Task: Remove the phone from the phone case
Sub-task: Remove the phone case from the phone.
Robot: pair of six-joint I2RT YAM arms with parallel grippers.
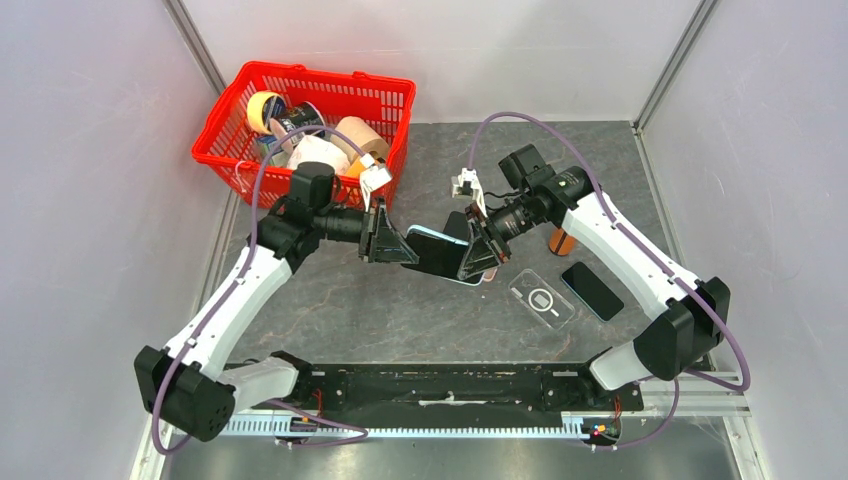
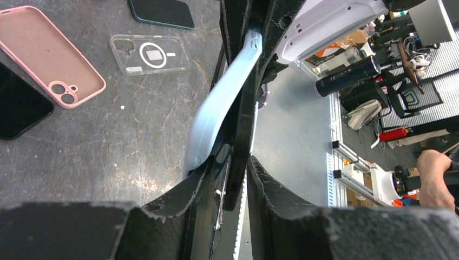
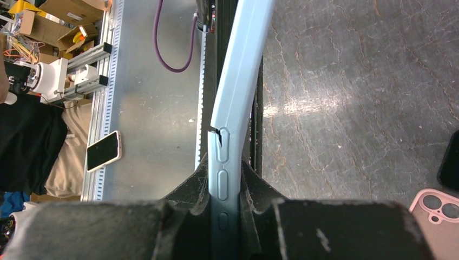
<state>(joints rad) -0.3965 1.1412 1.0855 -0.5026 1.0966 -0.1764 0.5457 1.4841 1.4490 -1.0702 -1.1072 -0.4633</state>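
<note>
Pale blue and visibly bowed, the phone case [image 1: 432,236] hangs above the middle of the table [image 1: 400,320], held by the right arm alone with the phone [image 1: 442,258] only partly seated in it. The left gripper [image 1: 388,243] is still part open around the left end. Its wrist view shows the black phone between the open fingers, with the case corner seemingly alongside. The right gripper [image 1: 478,255] is clamped on the buttoned side rail of the case at the right end. Between them one long edge of the case curves away from the phone; the rest is not yet free.

Several things could spoil this. If the left fingers trap the case corner together with the phone, pulling the arms apart would probably only stretch the case, not release it. The right wrist view shows a small notch beside the upper button. I cannot tell whether it is a moulded cutout or a tear, and if it is a tear, more bending could rip the rail. The right grip sits on a thin edge, so a slip would likely let the case snap back over the phone. A sudden release is the worst case. The phone, not yet gripped, could pivot out and drop onto the table, near the clear case [image 1: 541,298] and the dark phone [image 1: 592,290] lying to the right.
</note>
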